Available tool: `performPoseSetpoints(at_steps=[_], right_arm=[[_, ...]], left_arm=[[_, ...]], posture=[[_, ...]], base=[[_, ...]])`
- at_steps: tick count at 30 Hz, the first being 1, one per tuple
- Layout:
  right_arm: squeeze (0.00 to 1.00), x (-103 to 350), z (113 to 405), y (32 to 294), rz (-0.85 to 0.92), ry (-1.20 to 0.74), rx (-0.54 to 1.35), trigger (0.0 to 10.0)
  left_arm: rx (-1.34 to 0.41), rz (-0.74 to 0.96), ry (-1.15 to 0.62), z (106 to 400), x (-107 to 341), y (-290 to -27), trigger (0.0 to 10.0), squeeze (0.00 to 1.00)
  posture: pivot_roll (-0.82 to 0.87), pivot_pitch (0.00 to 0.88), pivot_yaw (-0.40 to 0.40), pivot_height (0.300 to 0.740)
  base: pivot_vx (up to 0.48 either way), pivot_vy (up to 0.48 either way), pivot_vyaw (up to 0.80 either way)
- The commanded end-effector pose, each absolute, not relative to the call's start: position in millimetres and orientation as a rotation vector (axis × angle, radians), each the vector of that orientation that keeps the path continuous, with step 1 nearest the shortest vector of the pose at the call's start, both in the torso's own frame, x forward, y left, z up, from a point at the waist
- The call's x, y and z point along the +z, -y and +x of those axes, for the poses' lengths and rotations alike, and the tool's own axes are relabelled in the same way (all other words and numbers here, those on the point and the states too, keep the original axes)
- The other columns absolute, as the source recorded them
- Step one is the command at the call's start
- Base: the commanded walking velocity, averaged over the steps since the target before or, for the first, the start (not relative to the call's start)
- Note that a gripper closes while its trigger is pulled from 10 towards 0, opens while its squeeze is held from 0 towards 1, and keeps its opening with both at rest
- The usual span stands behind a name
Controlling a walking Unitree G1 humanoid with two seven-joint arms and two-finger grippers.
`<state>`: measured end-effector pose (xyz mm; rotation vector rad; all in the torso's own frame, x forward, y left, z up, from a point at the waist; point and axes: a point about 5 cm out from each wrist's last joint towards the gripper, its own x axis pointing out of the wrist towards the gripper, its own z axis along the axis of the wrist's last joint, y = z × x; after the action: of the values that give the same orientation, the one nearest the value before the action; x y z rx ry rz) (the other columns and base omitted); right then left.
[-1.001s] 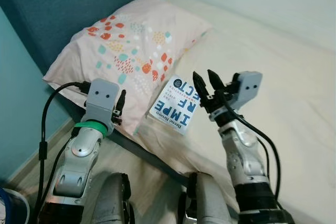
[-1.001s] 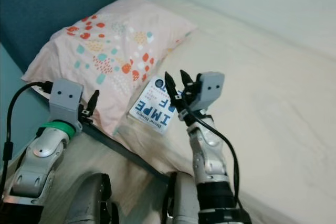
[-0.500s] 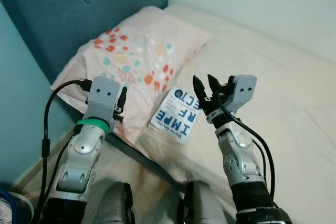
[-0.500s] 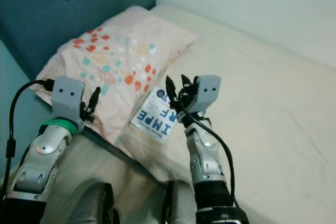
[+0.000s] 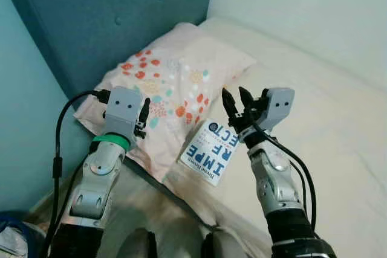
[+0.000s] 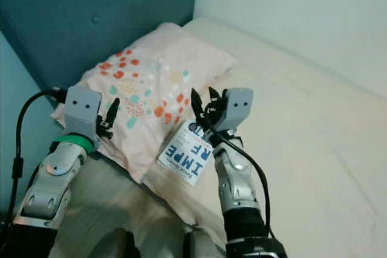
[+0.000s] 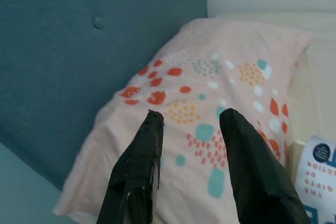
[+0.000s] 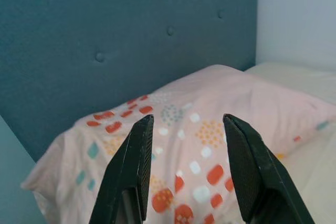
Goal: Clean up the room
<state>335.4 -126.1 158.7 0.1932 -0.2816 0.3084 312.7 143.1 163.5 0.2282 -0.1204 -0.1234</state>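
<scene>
A white and blue book (image 5: 210, 153) lies flat on the cream bed (image 5: 338, 131), its upper edge touching the pillow. The pink pillow (image 5: 181, 80) with orange and teal spots rests against the teal headboard (image 5: 115, 16). My right gripper (image 5: 237, 99) hovers open high above the book's far end, nothing between its fingers. My left gripper (image 5: 143, 113) is raised over the pillow's near left corner, open and empty. The book's corner (image 7: 318, 174) shows in the left wrist view beside the pillow (image 7: 210, 82).
A white wall (image 5: 314, 10) runs behind the bed. A light teal wall (image 5: 24, 119) stands to the left of the headboard. The bed's dark near edge (image 5: 163, 188) crosses below the pillow. A blue and white object (image 5: 12, 240) sits at the lower left.
The camera has tilted up and moved higher above the bed, so the headboard shows more. Both grippers keep their raised, open poses relative to my body.
</scene>
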Motion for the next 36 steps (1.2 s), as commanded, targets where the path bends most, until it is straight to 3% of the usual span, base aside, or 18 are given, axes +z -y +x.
performPoseSetpoints(at_steps=[1, 7, 30, 36], right_arm=[[0.00, 152.9, 334.4, 127.7, 0.189, 0.262, 0.298, 10.0], [0.00, 152.0, 335.1, 129.8, 0.189, 0.259, 0.287, 10.0], [0.00, 148.6, 334.2, 128.6, 0.185, 0.255, 0.271, 10.0], [0.00, 148.2, 334.3, 128.4, 0.185, 0.254, 0.271, 10.0]], left_arm=[[-0.133, 0.229, 0.106, 312.3, 158.1, -140.2, 10.0, 0.00], [-0.142, 0.228, 0.105, 314.0, 157.3, -137.3, 10.0, 0.00], [-0.152, 0.209, 0.100, 311.2, 153.6, -133.0, 10.0, 0.00], [-0.152, 0.210, 0.101, 311.0, 153.6, -132.7, 10.0, 0.00]], posture=[[0.07, 0.042, -0.007, 0.715], [0.07, 0.041, -0.007, 0.740], [0.07, 0.049, -0.003, 0.740], [0.07, 0.049, -0.003, 0.740]], base=[[0.000, 0.000, 0.00], [0.000, 0.000, 0.00], [0.000, 0.000, 0.00], [-0.240, 0.000, 0.00]])
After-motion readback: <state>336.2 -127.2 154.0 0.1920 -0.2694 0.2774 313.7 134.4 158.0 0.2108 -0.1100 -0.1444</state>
